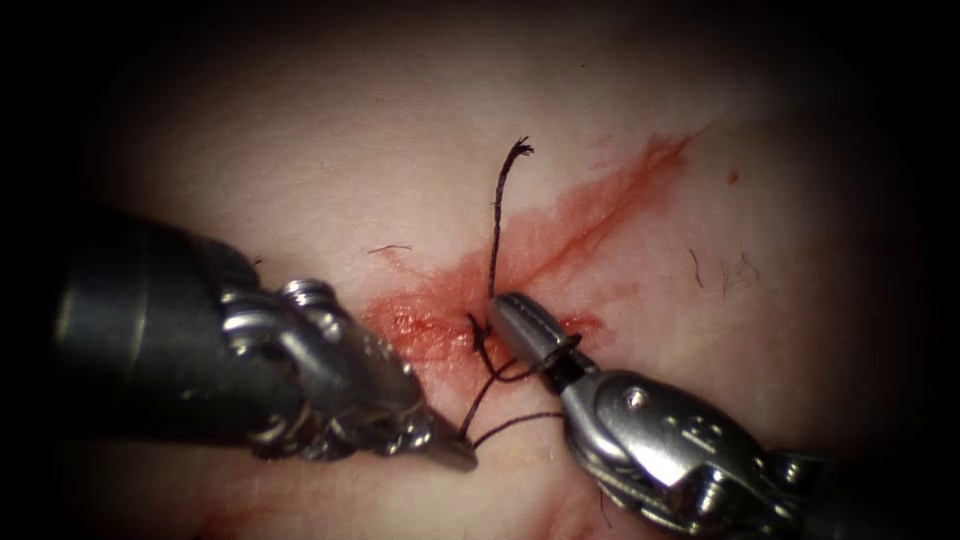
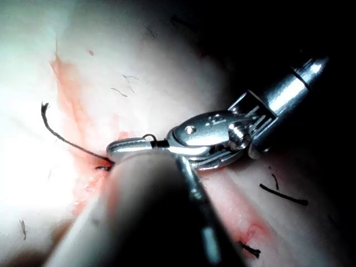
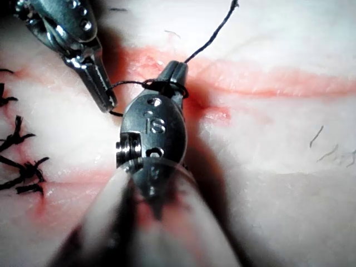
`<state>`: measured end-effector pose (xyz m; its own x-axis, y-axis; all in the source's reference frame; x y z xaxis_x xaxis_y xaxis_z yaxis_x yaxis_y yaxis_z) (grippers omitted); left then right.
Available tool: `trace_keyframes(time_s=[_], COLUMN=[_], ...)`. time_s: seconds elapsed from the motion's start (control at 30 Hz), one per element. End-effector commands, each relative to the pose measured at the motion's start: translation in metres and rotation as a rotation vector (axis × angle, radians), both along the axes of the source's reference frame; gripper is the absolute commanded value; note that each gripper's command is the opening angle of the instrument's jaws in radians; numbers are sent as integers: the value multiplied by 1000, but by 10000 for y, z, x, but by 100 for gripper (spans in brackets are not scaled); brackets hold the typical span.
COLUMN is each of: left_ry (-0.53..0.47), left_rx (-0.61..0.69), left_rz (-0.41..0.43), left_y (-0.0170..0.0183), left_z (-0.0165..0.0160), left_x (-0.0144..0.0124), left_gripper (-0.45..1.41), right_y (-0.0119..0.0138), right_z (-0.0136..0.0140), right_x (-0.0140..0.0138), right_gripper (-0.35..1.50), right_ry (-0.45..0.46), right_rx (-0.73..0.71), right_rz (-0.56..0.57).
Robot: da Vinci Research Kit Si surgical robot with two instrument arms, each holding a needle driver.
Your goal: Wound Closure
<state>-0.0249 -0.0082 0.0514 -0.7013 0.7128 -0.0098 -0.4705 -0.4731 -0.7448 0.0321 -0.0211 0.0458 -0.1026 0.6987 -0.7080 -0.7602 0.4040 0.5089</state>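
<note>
The cut runs slantwise across the tissue, wet with red fluid. My left tool comes in from the left, its jaws shut on the dark thread just below the cut. My right tool lies over the middle of the cut, jaws shut at the foot of the thread's short frayed tail, which stands up from the cut. A loop of thread is wrapped around the right tool's jaws, and it is seen again in the right wrist view. No needle is visible in either tool.
Finished stitches with cut thread ends sit along the cut beyond the left tool. Short dark strands lie on the tissue right of the cut, and others lie near the right tool.
</note>
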Motion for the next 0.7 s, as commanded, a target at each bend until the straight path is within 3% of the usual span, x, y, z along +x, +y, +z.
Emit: trace_keyframes(time_s=[0.03,0.1,0.13,0.2,0.23,0.3,0.33,0.37,0.4,0.6,0.67,0.7], left_ry=[0,0,0,-1,-4,-4,-1,-1,-2,-2,-2,-2], left_rx=[0,4,4,4,1,1,3,3,5,5,5,5], left_rz=[3,7,7,7,12,13,10,10,12,12,12,12], left_y=[0,-1,-1,0,-1,-1,-1,-1,-1,-1,-1,-1], left_z=[7,7,7,7,7,8,8,8,9,8,8,8], left_x=[-5,-5,-5,-4,-4,-3,-2,-2,-2,-2,-2,-2], left_gripper=[-45,-45,-45,-45,-45,-45,-45,-45,-45,-45,-45,-45], right_y=[-1,0,0,1,1,1,2,3,4,14,15,15], right_z=[4,4,3,1,-1,-3,-4,-5,-6,-17,-17,-16], right_x=[13,17,19,20,21,22,22,22,22,19,20,20], right_gripper=[-35,-35,-16,-1,22,27,42,73,86,88,71,71], right_ry=[17,46,57,75,82,83,82,80,75,73,74,76], right_rx=[13,41,47,49,49,51,53,54,55,66,70,71], right_rz=[0,-14,-24,-26,-18,-10,-4,8,21,67,71,70])
